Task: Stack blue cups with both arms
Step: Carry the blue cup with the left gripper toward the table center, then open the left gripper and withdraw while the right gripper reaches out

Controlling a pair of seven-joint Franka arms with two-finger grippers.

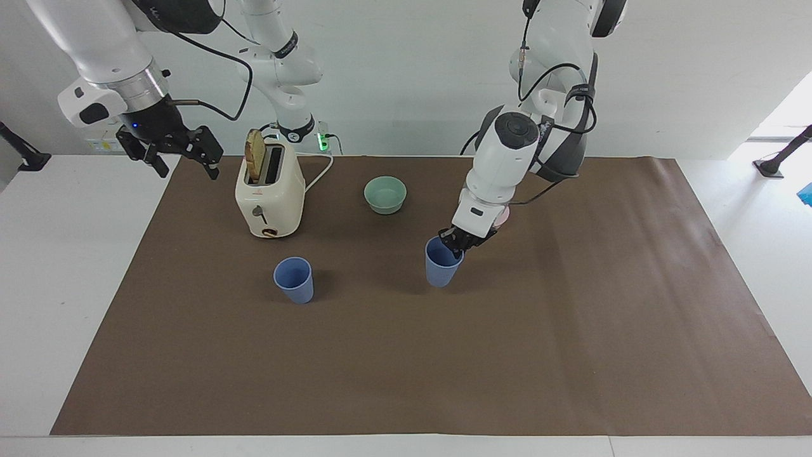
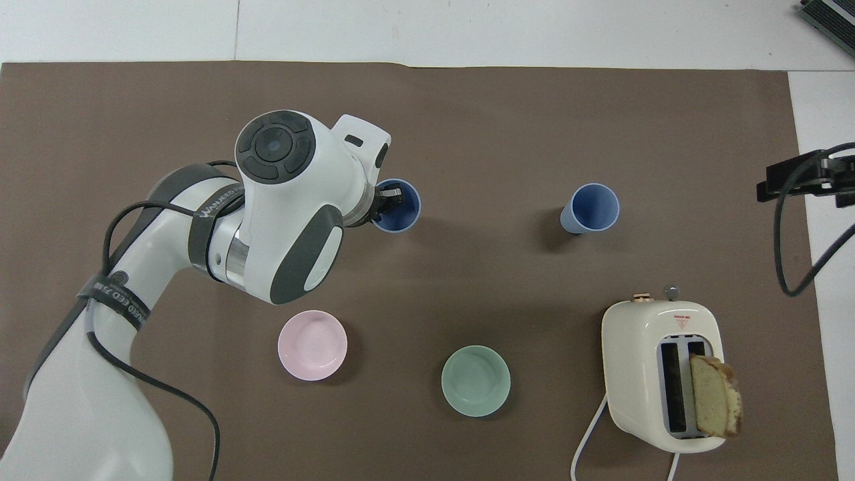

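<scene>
Worktop: white worktop [image 1: 76, 266], covered over most of its width by a brown mat [image 1: 444, 355]; a pale wall is seen at the robots' end.
Left hand: the left hand [image 1: 458, 246] is clamped on the rim of one cup, one finger inside and one outside; it is placed over the middle of the mat.
Held cup: the held cup [image 1: 440, 263] is gripped at its rim, mouth up and slightly tilted; whether its base touches the mat cannot be told. It is seen farther from the robots than the pink bowl.
Second cup: the free cup [image 1: 294, 280] is stood upright on the mat, toward the right arm's end, farther from the robots than the toaster and well apart from the held cup.
Right hand: the right hand [image 1: 184, 155] is held spread wide and empty, raised over the mat's edge at the right arm's end, where that arm waits.
Bowls: a green bowl [image 1: 385, 194] and a pink bowl [image 2: 312, 345] are set nearer to the robots than the cups; in the facing view the pink one is mostly hidden by the left arm.
Toaster: a cream toaster [image 1: 269, 193] with a bread slice [image 1: 255, 157] raised from one slot is stood beside the green bowl.
</scene>
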